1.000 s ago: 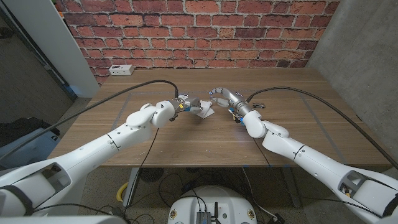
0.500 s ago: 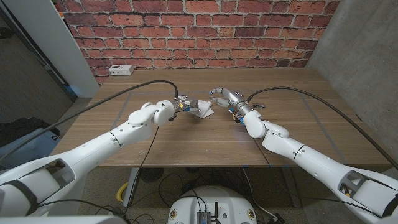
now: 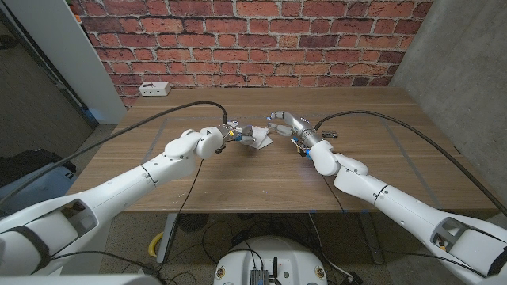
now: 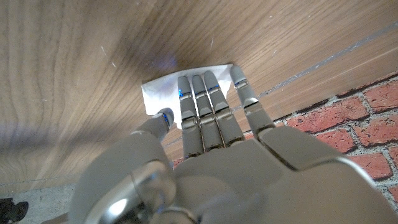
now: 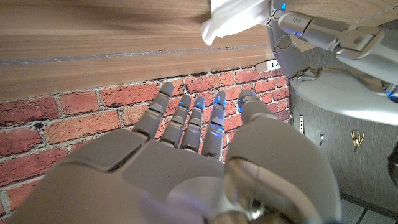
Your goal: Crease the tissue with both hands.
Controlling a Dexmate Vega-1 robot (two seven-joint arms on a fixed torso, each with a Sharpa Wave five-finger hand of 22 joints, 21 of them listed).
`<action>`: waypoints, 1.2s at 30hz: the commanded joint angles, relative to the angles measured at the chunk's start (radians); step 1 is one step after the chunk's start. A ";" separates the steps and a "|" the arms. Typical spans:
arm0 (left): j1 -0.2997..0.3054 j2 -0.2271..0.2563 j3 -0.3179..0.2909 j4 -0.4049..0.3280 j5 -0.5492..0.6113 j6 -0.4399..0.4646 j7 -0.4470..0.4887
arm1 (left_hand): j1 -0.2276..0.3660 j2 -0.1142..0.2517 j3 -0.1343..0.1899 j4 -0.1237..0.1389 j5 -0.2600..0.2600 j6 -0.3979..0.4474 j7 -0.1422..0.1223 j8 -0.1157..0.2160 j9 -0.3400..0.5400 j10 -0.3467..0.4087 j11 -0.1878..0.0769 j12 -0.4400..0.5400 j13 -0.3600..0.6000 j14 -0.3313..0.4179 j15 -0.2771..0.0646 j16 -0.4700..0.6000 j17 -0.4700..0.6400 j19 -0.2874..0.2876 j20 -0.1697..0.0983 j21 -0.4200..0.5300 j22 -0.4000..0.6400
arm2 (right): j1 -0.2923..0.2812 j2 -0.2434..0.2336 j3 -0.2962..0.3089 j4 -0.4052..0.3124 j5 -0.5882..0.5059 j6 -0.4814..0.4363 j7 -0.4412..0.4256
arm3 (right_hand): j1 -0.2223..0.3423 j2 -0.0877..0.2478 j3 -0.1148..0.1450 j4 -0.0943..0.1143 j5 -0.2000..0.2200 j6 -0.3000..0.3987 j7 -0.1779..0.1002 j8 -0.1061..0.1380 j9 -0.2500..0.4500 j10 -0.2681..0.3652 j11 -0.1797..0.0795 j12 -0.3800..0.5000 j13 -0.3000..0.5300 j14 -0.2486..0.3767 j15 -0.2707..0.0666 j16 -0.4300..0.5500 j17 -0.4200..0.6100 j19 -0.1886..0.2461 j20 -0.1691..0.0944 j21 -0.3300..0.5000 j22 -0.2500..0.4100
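A small white tissue (image 3: 258,139) lies near the middle of the wooden table (image 3: 238,178), partly folded, with the left hand (image 3: 232,133) pressing its fingers (image 4: 205,99) on it. The right hand (image 3: 283,123) hangs just beside it, fingers apart and holding nothing. To crease well, that hand should probably come down on the free edge while the left pins the fold.

The tissue (image 3: 258,138) lies mid-table (image 3: 238,182), left hand (image 3: 234,134) on it, right hand (image 3: 283,123) just beside.
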 commanded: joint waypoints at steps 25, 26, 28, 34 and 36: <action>0.246 0.060 -0.246 -0.160 -0.218 -0.018 0.378 | 0.002 0.009 0.015 -0.033 0.007 -0.071 -0.012 -0.029 0.001 -0.064 -0.005 -0.028 0.011 -0.060 0.005 -0.023 -0.007 -0.034 0.010 -0.010 0.000 | -0.025 0.057 0.095 0.137 0.320 0.263 0.077 | 0.002 -0.006 -0.002 -0.006 0.007 -0.008 0.005 0.004 0.004 -0.006 0.008 0.004 0.003 -0.003 -0.047 0.004 0.003 0.005 0.005 -0.004 0.002; 0.251 0.062 -0.253 -0.163 -0.232 -0.020 0.378 | 0.001 0.009 0.015 -0.034 0.008 -0.082 -0.012 -0.032 0.001 -0.070 -0.001 -0.031 0.011 -0.063 0.006 -0.024 -0.007 -0.036 0.010 -0.010 0.000 | -0.026 0.061 0.098 0.142 0.333 0.271 0.083 | 0.002 -0.006 -0.002 -0.006 0.007 -0.008 0.006 0.004 0.004 -0.005 0.008 0.005 0.003 -0.004 -0.047 0.004 0.003 0.004 0.005 -0.004 0.002; 0.259 0.069 -0.262 -0.170 -0.250 -0.020 0.379 | 0.000 0.011 0.014 -0.035 0.008 -0.087 -0.010 -0.033 0.000 -0.078 0.002 -0.034 0.011 -0.069 0.007 -0.026 -0.007 -0.041 0.011 -0.012 0.000 | -0.027 0.070 0.106 0.156 0.365 0.292 0.099 | 0.002 -0.005 -0.002 -0.006 0.007 -0.007 0.007 0.005 0.004 -0.004 0.010 0.005 0.003 -0.002 -0.045 0.005 0.004 0.003 0.007 -0.005 0.002; 0.296 0.070 -0.303 -0.170 -0.331 -0.049 0.420 | -0.002 0.013 0.014 -0.038 0.008 -0.116 -0.015 -0.039 0.000 -0.093 0.004 -0.041 0.012 -0.089 0.011 -0.033 -0.007 -0.053 0.009 -0.016 0.000 | -0.027 0.090 0.121 0.173 0.421 0.317 0.122 | 0.002 -0.005 -0.002 -0.007 0.007 0.005 0.017 0.010 0.004 0.000 0.014 0.007 0.003 0.001 -0.040 0.007 0.004 0.004 0.008 -0.005 0.002; 0.306 0.066 -0.320 -0.158 -0.370 -0.071 0.436 | -0.003 0.013 0.015 -0.039 0.009 -0.146 -0.013 -0.045 -0.001 -0.108 0.007 -0.047 0.012 -0.105 0.018 -0.039 -0.008 -0.055 0.008 -0.016 0.000 | -0.027 0.097 0.127 0.176 0.441 0.320 0.128 | 0.002 -0.005 -0.002 -0.007 0.007 0.006 0.018 0.010 0.004 0.002 0.015 0.008 0.003 0.002 -0.038 0.008 0.004 0.003 0.009 -0.005 0.002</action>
